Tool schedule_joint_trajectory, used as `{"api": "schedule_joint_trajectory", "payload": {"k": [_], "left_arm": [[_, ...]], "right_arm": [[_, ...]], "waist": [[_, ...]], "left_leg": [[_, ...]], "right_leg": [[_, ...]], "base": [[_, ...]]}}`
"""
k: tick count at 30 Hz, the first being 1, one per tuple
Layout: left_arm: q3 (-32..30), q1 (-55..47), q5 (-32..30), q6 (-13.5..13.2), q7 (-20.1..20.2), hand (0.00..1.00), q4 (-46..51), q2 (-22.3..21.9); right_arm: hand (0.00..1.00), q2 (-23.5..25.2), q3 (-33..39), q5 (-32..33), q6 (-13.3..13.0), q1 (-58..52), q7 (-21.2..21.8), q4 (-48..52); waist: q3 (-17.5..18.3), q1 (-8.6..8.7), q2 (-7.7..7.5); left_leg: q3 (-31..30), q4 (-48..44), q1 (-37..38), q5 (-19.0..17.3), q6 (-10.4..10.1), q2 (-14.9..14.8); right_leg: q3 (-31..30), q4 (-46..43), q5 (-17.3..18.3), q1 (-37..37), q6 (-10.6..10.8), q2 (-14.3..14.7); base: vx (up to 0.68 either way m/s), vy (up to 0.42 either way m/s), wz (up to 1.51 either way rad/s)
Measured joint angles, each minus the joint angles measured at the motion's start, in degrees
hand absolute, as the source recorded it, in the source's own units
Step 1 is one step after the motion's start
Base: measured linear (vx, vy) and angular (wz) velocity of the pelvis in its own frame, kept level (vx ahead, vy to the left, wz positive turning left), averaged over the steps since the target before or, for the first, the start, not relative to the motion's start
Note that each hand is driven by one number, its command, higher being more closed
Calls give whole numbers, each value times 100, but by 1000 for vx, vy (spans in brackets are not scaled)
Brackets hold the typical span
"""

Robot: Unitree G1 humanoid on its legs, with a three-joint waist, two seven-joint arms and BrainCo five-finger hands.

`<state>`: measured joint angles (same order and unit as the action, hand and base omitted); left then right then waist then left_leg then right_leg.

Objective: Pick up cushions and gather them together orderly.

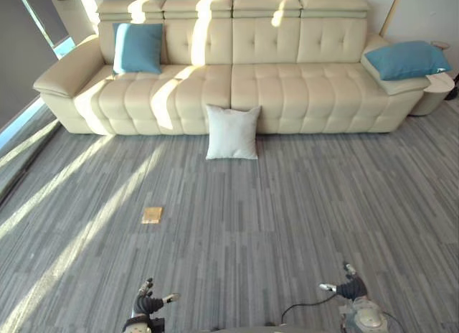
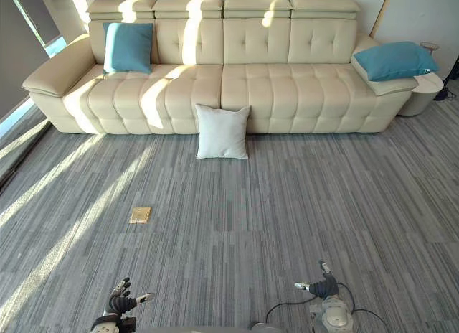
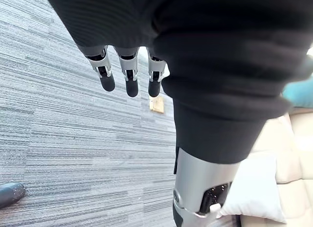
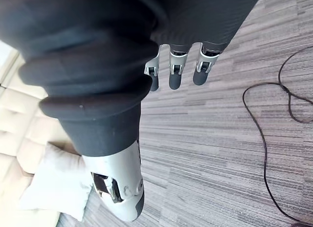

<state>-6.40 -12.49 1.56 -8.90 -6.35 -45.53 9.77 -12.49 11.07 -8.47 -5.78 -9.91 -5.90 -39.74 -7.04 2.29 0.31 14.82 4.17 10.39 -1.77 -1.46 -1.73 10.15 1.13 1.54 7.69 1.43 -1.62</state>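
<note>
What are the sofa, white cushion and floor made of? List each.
Sofa: likely cream leather or imitation, smooth tufted panels, slight sheen. White cushion: probably fabric, matte, softly dented. Floor: seemingly carpet, grey streaked, matte.

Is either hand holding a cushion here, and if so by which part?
Nothing is held. The left hand and right hand hang open over the carpet; the white cushion leans against the sofa, untouched.

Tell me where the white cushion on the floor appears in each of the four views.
Left eye view: the white cushion stands upper centre, against the sofa.
Right eye view: white cushion upper centre again.
Left wrist view: white cushion past the left hand thumb.
Right wrist view: white cushion past the right hand thumb.
Shared landmark: the cream sofa behind it.
</note>
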Motion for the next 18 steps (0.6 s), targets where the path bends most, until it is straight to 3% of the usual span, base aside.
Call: {"api": "schedule_joint_trajectory", "payload": {"k": [18], "left_arm": [[-54,3,20,96,18,0,226,-92]], "right_arm": [[0,-12,421,176,183,214,-14,-167]], "waist": [[-55,3,96]], "left_leg": [[-22,61,-137,22,-23,38]], "right_leg": [[36,-62,68,-169,76,-40]], "base": [[-11,-12,1]]}}
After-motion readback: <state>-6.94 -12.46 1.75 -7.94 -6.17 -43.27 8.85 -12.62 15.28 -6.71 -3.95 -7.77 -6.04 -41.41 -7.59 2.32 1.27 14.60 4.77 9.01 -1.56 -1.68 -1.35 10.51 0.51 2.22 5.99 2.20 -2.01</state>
